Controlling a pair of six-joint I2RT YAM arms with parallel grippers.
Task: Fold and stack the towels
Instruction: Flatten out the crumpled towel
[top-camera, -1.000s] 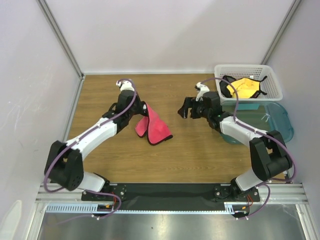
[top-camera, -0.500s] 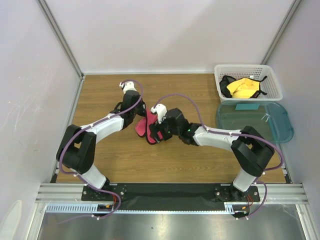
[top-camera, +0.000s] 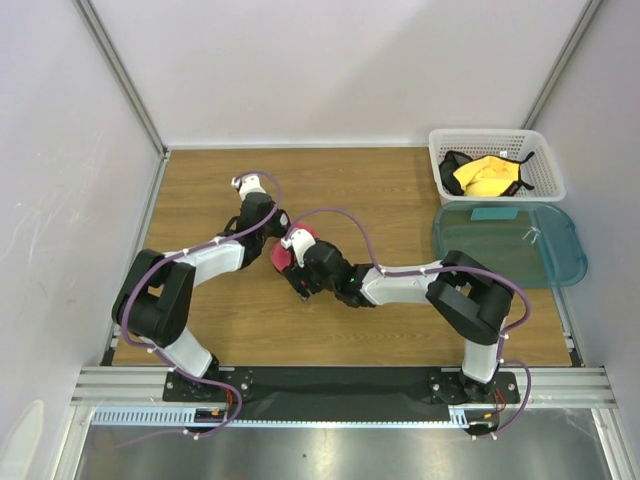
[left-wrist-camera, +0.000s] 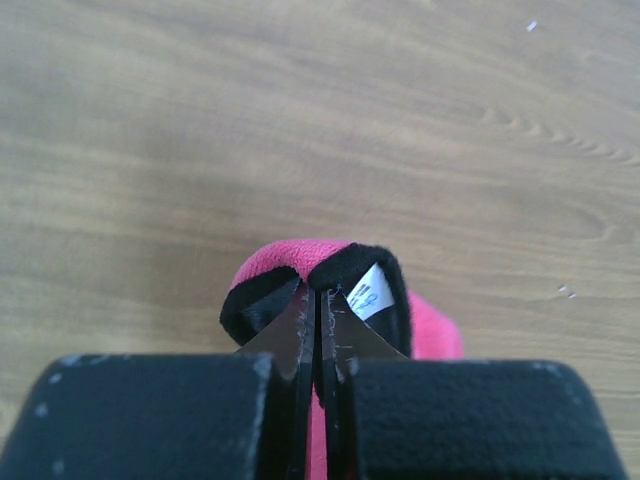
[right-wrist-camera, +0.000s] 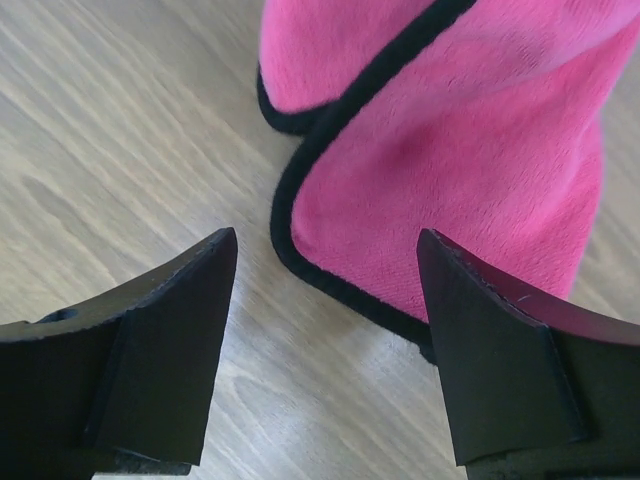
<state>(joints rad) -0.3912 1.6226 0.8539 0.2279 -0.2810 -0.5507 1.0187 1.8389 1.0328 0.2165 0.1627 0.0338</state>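
A pink towel (top-camera: 284, 252) with a black edge lies bunched on the wooden table, mostly hidden under both grippers in the top view. My left gripper (top-camera: 276, 232) is shut on a corner of the pink towel (left-wrist-camera: 300, 262), which carries a white label (left-wrist-camera: 372, 294). My right gripper (top-camera: 300, 282) is open just above the table, its jaws either side of the towel's near black edge (right-wrist-camera: 330, 290). The pink towel (right-wrist-camera: 450, 180) fills the upper right of the right wrist view.
A white basket (top-camera: 546, 175) at the back right holds a yellow and a black cloth (top-camera: 486, 175). A clear teal lid or tray (top-camera: 510, 245) lies in front of it. Grey enclosure walls stand on both sides.
My right arm has swung from near the basket across to the pink towel and lowered its open gripper over the towel's near edge. My left gripper has stayed shut on the towel.
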